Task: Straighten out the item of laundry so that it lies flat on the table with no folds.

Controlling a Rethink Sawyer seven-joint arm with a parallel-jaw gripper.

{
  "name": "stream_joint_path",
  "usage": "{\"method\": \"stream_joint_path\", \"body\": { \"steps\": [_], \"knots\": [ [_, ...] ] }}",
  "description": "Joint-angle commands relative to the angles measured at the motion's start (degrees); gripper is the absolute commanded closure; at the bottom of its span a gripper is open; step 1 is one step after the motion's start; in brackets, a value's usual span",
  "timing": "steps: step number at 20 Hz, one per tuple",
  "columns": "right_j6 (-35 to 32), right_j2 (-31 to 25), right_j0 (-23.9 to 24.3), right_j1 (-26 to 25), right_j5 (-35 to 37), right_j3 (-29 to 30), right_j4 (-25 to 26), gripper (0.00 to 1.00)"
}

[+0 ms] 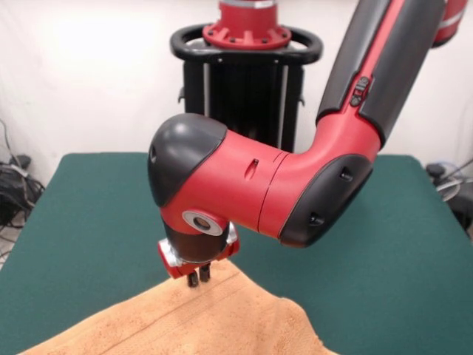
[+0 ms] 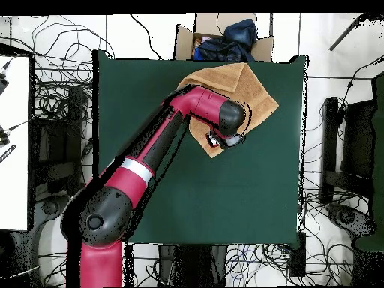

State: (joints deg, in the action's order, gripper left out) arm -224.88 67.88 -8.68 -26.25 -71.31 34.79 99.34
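At the towel's edge, near one long edge of the tabletop: one arm, one cloth.

Over the green table (image 1: 96, 214) I hang my single gripper (image 1: 198, 278), its two dark fingertips (image 1: 193, 279) drawn close together and touching the upper edge of the one peach towel (image 1: 214, 322); whether cloth is pinched between them I cannot tell. From overhead, the towel (image 2: 247, 86) lies skewed and rumpled against one long edge of the table (image 2: 225, 187), one corner folded, and my arm (image 2: 150, 154) crosses the tabletop diagonally to reach it. Beyond that edge stands one open cardboard box (image 2: 225, 41).
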Motion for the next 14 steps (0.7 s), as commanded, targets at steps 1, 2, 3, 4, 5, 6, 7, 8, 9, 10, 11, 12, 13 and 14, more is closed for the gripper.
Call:
{"method": "stream_joint_path", "body": {
  "steps": [1, 2, 3, 4, 5, 6, 7, 8, 9, 10, 11, 12, 13, 14],
  "knots": [
    [-12.9, -6.4, -0.3, -5.0, 1.3, -1.3, -5.1, 1.00],
    [-13.0, -6.3, -0.3, -5.0, 1.2, -1.3, -5.0, 1.00],
    [-13.3, -6.3, -0.3, -5.0, 1.3, -1.4, -5.1, 1.00],
    [-13.5, -6.3, -0.3, -4.9, 1.4, -1.3, -5.2, 1.00],
    [-13.8, -6.4, -0.3, -4.7, 2.0, -1.3, -5.6, 1.00],
    [-14.0, -6.3, -0.3, -4.6, 2.1, -1.2, -5.6, 1.00],
    [-13.9, -6.3, -0.6, -4.1, 1.7, -0.6, -5.7, 1.00],
    [-13.8, -6.3, -0.8, -3.7, 1.0, -0.1, -5.5, 1.00],
    [-13.9, -6.3, -1.5, -2.6, -0.4, 1.3, -5.5, 1.00],
    [-14.0, -6.2, -2.0, -2.0, -1.3, 2.2, -5.4, 1.00],
    [-14.0, -6.0, -2.8, -0.9, -2.9, 3.8, -5.2, 1.00],
    [-13.9, -6.0, -3.3, -0.4, -3.6, 4.8, -5.0, 1.00],
    [-13.1, -5.9, -4.1, 0.5, -4.7, 6.5, -4.7, 1.00],
    [-12.6, -6.0, -4.6, 1.0, -5.3, 7.5, -4.5, 1.00]
  ]
}}
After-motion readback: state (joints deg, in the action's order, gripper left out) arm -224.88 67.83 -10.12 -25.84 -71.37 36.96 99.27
